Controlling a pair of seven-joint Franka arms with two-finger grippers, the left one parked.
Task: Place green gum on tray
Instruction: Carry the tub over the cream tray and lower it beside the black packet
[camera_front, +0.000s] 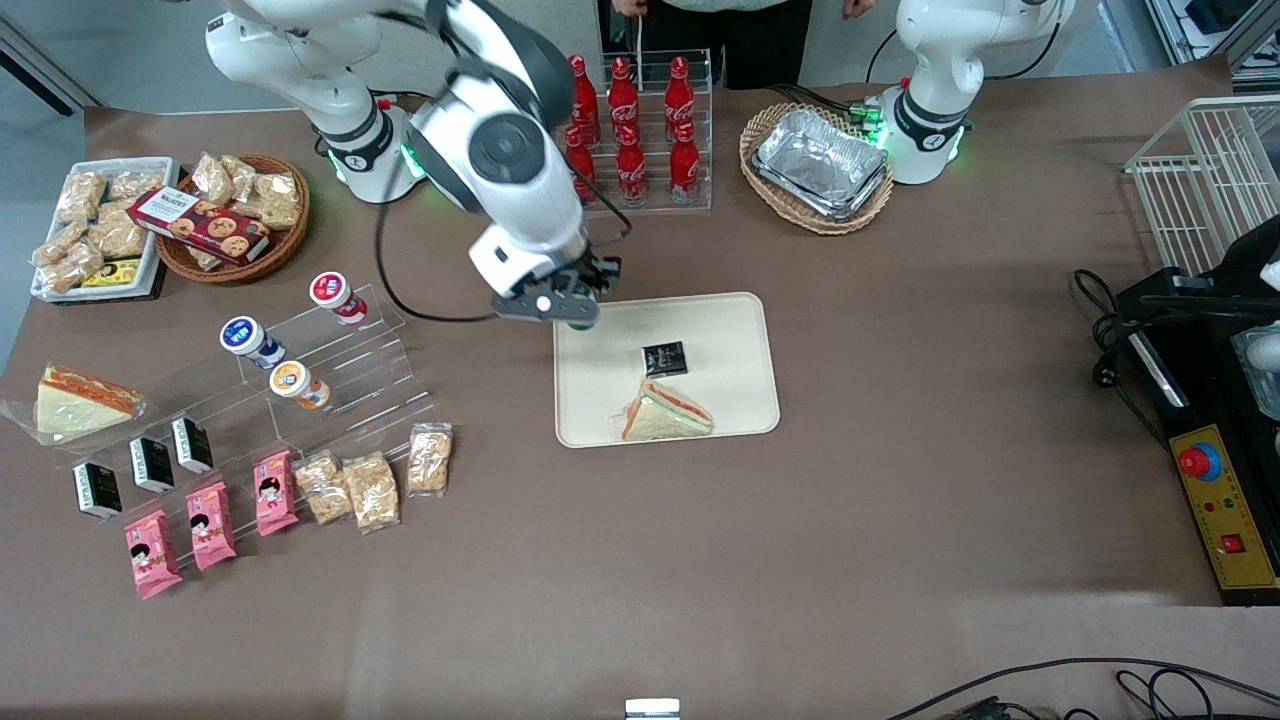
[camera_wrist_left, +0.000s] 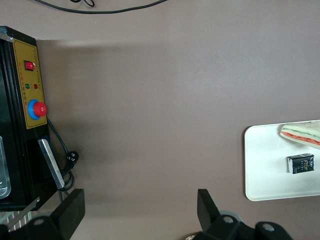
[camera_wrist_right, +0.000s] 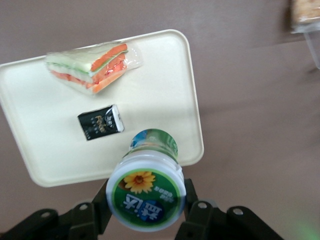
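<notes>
My right gripper (camera_wrist_right: 146, 192) is shut on the green gum (camera_wrist_right: 148, 186), a small white bottle with a round green-and-white lid showing a yellow flower. The fingers (camera_wrist_right: 101, 204) press against both sides of the bottle. It hangs in the air just over the edge of the cream tray (camera_wrist_right: 165, 75). In the front view the gripper (camera_front: 566, 308) hovers at the tray's corner (camera_front: 580, 400) farthest from the camera, toward the working arm's end; only a sliver of the gum (camera_front: 583, 322) shows under it.
A wrapped sandwich (camera_front: 664, 413) and a small black packet (camera_front: 664, 358) lie on the tray. A clear stepped rack (camera_front: 330, 385) holds red-, blue- and orange-lidded bottles. Cola bottles (camera_front: 630, 130), a wicker basket with foil trays (camera_front: 818, 165) and snack packs (camera_front: 370, 488) stand around.
</notes>
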